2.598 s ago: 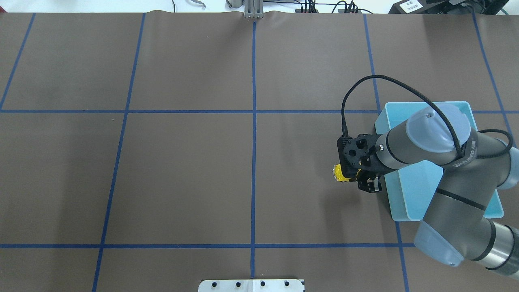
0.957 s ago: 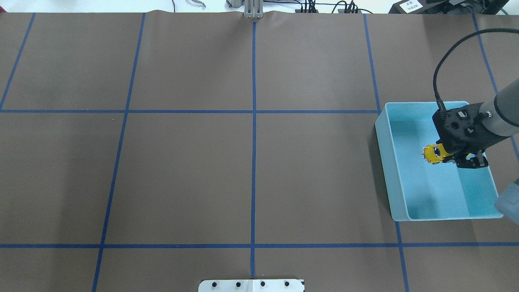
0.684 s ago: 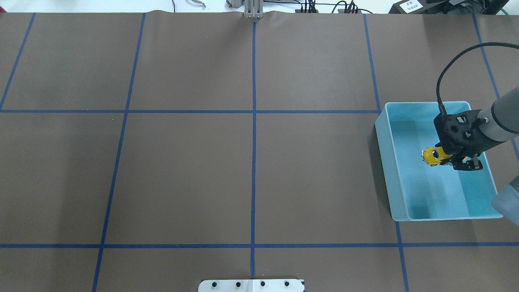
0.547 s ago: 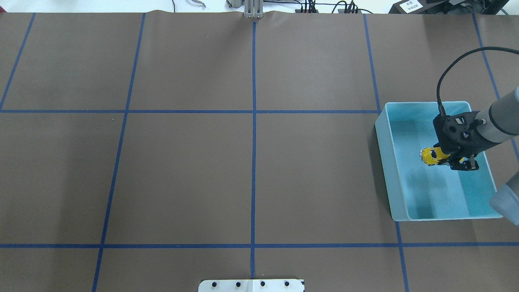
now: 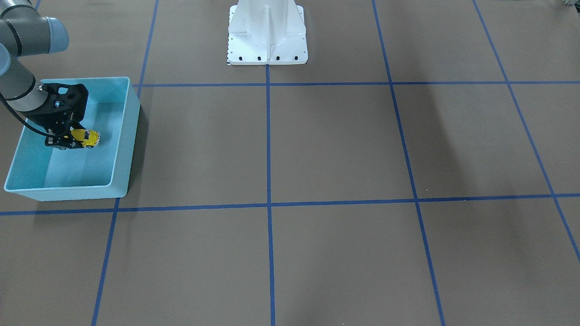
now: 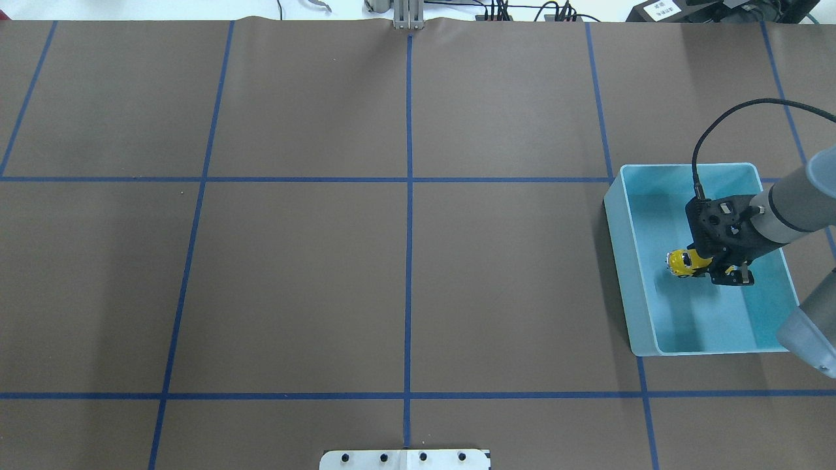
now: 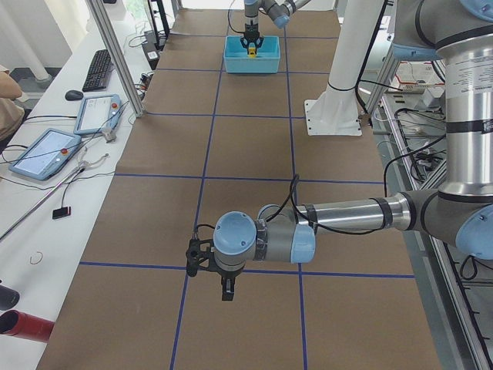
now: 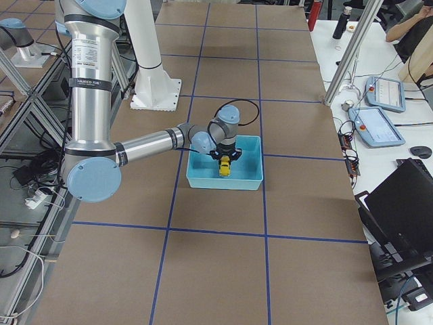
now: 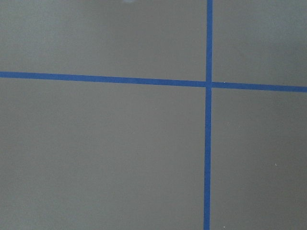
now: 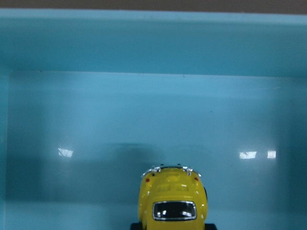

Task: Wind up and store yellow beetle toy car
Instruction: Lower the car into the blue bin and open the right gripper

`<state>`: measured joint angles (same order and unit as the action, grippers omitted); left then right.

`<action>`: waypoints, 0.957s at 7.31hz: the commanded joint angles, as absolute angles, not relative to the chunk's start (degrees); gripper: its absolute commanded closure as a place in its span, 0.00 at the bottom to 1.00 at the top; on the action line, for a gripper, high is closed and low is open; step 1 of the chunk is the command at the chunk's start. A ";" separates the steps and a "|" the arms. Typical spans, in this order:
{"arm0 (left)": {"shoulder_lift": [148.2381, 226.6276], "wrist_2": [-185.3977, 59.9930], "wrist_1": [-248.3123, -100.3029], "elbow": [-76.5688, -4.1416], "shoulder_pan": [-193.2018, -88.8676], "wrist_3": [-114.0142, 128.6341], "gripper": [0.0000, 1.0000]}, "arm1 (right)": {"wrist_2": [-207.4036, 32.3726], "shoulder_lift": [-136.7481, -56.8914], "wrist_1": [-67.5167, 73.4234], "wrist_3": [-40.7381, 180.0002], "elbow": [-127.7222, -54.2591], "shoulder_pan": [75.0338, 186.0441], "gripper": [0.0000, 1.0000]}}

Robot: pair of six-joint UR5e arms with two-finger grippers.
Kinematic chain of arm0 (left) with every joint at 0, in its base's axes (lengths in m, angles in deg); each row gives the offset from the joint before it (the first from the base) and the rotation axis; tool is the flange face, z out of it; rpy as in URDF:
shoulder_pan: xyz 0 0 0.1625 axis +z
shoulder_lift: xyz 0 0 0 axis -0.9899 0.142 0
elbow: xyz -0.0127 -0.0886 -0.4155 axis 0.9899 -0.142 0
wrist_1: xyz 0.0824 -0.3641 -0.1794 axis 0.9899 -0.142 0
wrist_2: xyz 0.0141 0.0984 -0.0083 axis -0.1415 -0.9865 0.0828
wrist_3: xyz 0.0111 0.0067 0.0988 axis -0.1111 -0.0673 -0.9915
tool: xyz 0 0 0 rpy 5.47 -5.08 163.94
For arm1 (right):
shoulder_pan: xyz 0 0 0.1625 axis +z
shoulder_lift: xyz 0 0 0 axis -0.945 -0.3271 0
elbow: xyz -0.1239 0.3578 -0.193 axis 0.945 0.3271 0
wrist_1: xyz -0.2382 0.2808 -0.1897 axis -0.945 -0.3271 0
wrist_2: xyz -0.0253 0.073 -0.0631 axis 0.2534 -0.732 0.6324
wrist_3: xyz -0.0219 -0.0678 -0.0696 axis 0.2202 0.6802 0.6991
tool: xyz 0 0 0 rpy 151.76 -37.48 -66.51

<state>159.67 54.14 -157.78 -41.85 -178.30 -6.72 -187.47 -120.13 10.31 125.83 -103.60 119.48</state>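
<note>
One yellow toy car (image 6: 681,262) pinched between the right gripper (image 6: 707,268) fingers, inside one light-blue bin (image 6: 618,261) at the table (image 6: 294,274) right side, left gripper (image 7: 224,287) well apart, finger spread impossible to tell

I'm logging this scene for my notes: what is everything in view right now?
blue bin: one, light blue, robot's right side of the table
yellow beetle toy car: one, yellow, inside the bin, gripped
table: one, brown with a blue tape grid
robot mount: one, white, at the table's edge
right claw: one, black, inside the bin, shut on the car
left claw: one, black, over a tape crossing; open or shut unclear
</note>
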 commanded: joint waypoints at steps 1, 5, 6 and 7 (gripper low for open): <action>159.75 54.10 -157.78 -41.85 -178.26 -6.72 0.00 | -187.45 -120.35 12.53 124.80 -103.55 118.54 0.01; 159.93 54.19 -157.87 -41.93 -178.34 -6.72 0.00 | -195.66 -119.30 9.86 123.40 -107.14 126.30 0.00; 160.02 54.19 -157.78 -41.85 -178.26 -6.72 0.00 | -197.54 -119.47 5.22 122.70 -111.25 131.85 0.00; 160.02 54.19 -157.78 -41.85 -178.34 -6.72 0.00 | -197.99 -118.78 -1.79 118.26 -114.24 137.30 0.00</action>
